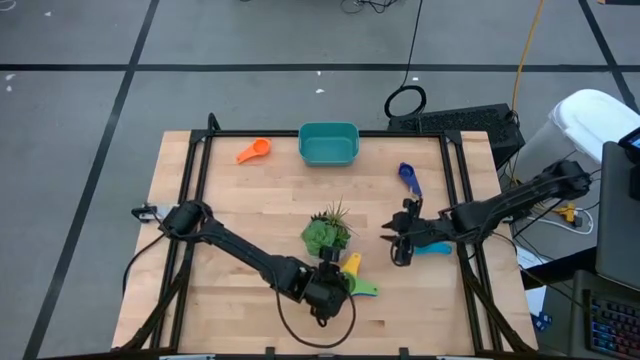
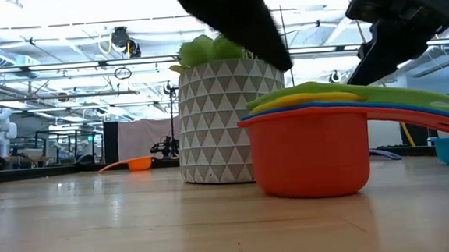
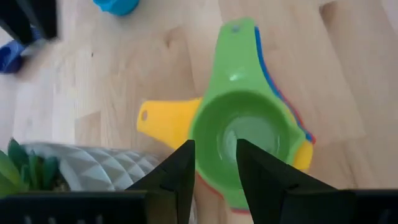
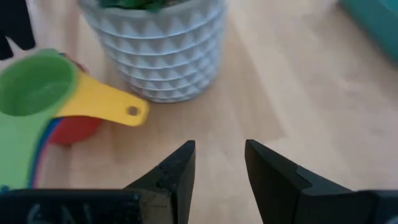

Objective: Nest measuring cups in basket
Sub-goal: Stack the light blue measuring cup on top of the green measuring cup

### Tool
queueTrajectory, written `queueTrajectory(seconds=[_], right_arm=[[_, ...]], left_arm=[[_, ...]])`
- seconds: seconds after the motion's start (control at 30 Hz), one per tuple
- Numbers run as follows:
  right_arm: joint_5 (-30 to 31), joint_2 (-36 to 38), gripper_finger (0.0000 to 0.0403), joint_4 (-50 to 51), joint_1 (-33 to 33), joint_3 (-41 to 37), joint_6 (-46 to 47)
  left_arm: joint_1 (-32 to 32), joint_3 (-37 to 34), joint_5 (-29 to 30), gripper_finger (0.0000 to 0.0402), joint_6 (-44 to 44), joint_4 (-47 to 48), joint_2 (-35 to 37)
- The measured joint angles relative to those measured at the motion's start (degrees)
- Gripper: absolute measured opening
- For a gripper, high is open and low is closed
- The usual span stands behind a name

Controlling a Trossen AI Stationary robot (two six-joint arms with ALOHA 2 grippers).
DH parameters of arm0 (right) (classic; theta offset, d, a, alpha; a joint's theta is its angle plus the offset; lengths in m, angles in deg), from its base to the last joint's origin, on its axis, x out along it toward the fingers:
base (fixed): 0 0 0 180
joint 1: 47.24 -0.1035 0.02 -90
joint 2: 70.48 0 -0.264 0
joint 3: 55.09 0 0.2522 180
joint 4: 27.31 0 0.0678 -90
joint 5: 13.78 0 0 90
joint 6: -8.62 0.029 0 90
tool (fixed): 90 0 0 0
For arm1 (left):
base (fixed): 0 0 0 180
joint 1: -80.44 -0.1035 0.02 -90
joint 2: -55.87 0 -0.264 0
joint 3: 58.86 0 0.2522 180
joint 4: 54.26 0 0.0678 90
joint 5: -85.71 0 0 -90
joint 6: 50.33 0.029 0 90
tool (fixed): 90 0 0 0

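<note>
High view: the small teal rectangular plastic basket (image 1: pixel 328 143) sits at the far edge of the wooden table (image 1: pixel 250 200), empty as far as can be seen. An orange plastic measuring cup (image 1: pixel 254 151) lies just beside it, a dark blue measuring cup (image 1: pixel 408 176) lies further right, and a light blue measuring cup (image 1: pixel 433 248) shows under the right arm. The left gripper (image 1: pixel 333 287) hangs over a nested stack of cups (image 1: pixel 358 279) beside the green succulent in its white patterned pot (image 1: pixel 327 234). The right gripper (image 1: pixel 397 240) hovers near the plant, holding nothing.

Low view: the stack (image 2: pixel 311 140) stands on the table, a red cup outermost with yellow, blue and green rims layered inside, handles fanned out to the side.

Left wrist view: the left gripper's fingers (image 3: pixel 178 180) stand apart, hovering above the green top cup (image 3: pixel 242 134) without visibly pinching it; a yellow handle (image 3: pixel 165 121) sticks out sideways.

Right wrist view: the right gripper's fingers (image 4: pixel 177 171) are apart over bare wood, the pot (image 4: pixel 158 46) ahead.

The cups look light, stiff and smooth, so likely slippery. Pinching the stack's rim wall probably lifts everything together, provided the inner cups do not slide loose; the flat handles offer another hold.
</note>
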Motion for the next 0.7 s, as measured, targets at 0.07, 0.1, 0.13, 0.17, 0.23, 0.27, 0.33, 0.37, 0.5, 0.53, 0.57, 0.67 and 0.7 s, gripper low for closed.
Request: queueTrajectory(seconds=[0.07,0.1,0.13,0.17,0.23,0.27,0.33,0.37,0.5,0.53,0.57,0.67,0.7], right_arm=[[1.8,2.8,0.0132,3.6,0.0,0.0,0.0],[2.7,4.1,0.0132,4.6,0.0,0.0,0.1],[3.5,5.3,0.0132,5.5,0.0,0.0,0.3],[4.5,6.5,0.0132,6.8,0.0,0.2,0.3],[5.4,8.2,0.0132,9.6,0.2,1.0,0.3],[6.1,8.7,0.0132,11.1,0.3,1.8,0.3],[7.6,9.2,0.0132,15.0,0.7,3.7,0.3],[7.8,9.2,0.0132,17.1,0.9,4.7,0.2],[9.2,8.4,0.0132,21.7,1.5,8.1,-0.6],[9.2,8.2,0.0132,22.3,1.5,8.6,-0.9],[9.1,8.0,0.0132,22.3,1.5,9.0,-1.2],[9.1,7.8,0.0132,21.9,1.5,9.6,-1.4],[9.1,7.8,0.0132,21.9,1.5,9.6,-1.4]], left_arm=[[0.0,0.0,1.5,0.0122,-0.3,2.2,0.0],[0.1,0.0,2.4,0.0122,-0.6,3.4,0.3],[0.3,0.0,3.3,0.0122,-1.0,4.8,0.7],[0.3,0.0,4.0,0.0122,-1.6,5.8,1.0],[0.3,0.1,5.3,0.0122,-2.5,6.8,1.7],[0.4,0.1,6.2,0.0122,-2.9,8.2,2.0],[0.6,0.0,8.3,0.0122,-3.5,10.4,2.5],[0.6,0.0,9.5,0.0122,-4.0,11.5,2.9],[1.1,0.0,14.6,0.0122,-7.7,20.8,5.1],[1.2,0.0,16.3,0.0122,-9.1,22.8,5.7],[1.2,0.0,17.7,0.0122,-10.5,24.4,6.1],[1.6,-0.1,19.9,0.0122,-14.0,28.3,8.5],[1.9,-0.1,20.1,0.0122,-14.8,28.2,9.5]])
